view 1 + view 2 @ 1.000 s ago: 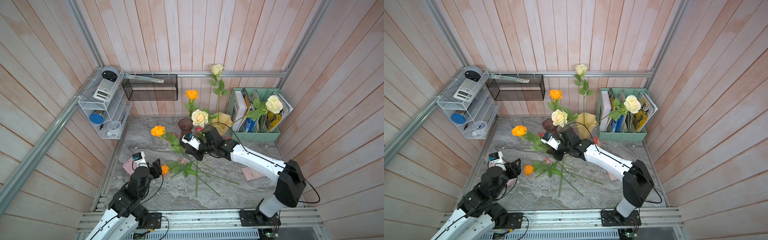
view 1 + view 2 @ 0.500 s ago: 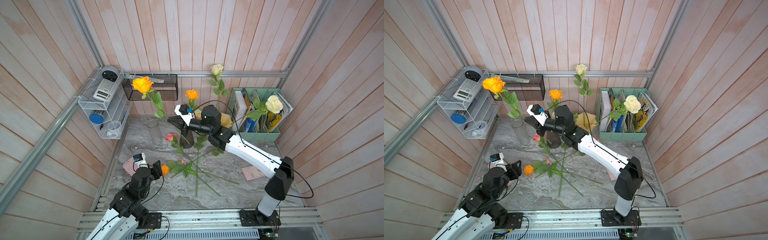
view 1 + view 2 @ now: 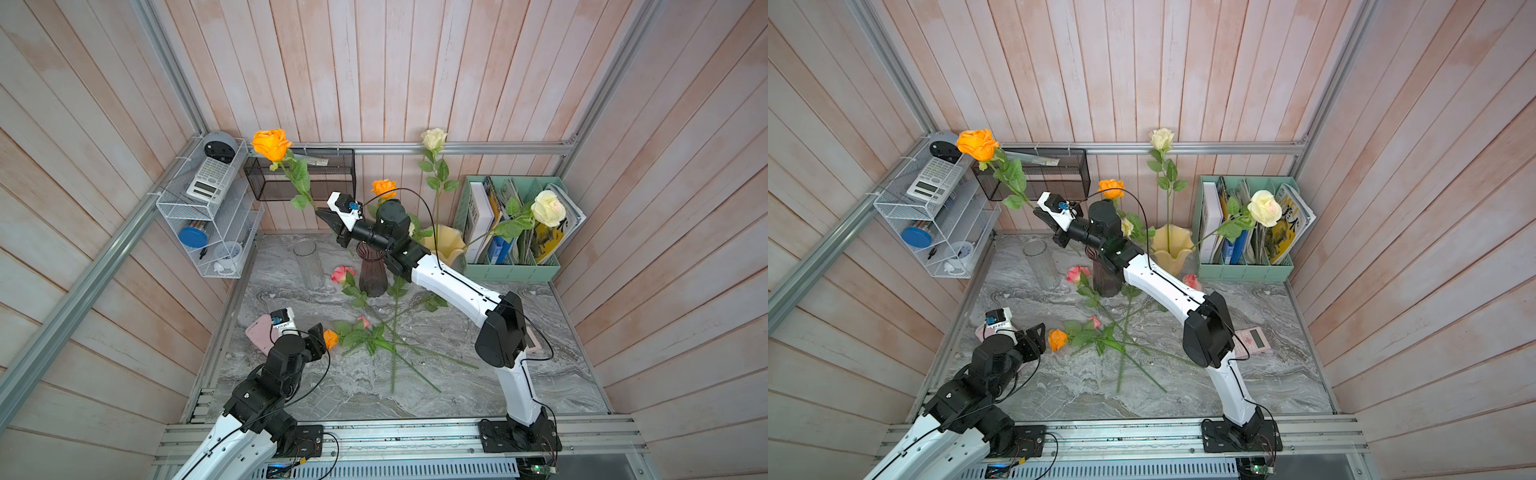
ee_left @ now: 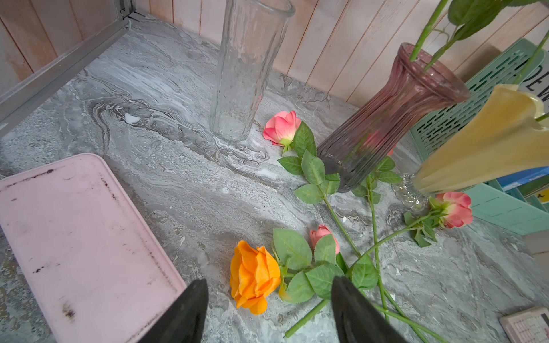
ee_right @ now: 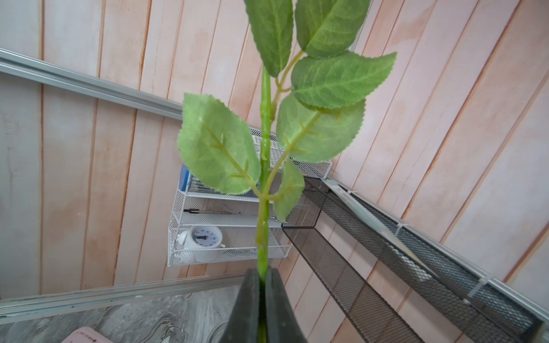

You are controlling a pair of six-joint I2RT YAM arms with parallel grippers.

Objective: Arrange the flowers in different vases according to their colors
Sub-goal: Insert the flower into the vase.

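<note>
My right gripper (image 3: 322, 214) (image 5: 261, 274) is shut on the green stem (image 5: 264, 178) of an orange rose (image 3: 271, 143) (image 3: 977, 144). It holds the rose high and tilted, near the purple vase (image 3: 371, 270) (image 4: 386, 118) and the bare clear vase (image 3: 309, 264) (image 4: 246, 68). Another orange rose (image 3: 384, 188) stands in the purple vase. Cream roses (image 3: 433, 138) stand in the pale yellow vase (image 3: 444, 245). My left gripper (image 3: 319, 343) (image 4: 269, 283) is open just short of an orange rose (image 4: 255, 276) lying on the table among pink roses (image 4: 282, 127).
A pink tray (image 4: 74, 237) lies beside my left gripper. The mint file holder (image 3: 511, 232) stands at the back right. A white wire shelf (image 3: 208, 216) and a black mesh basket (image 3: 299, 178) hang on the walls. A pink calculator (image 3: 1252, 338) lies behind the right arm.
My right gripper has lifted the orange rose from low over the table up toward the back left wall. The left arm has sunk slightly.
</note>
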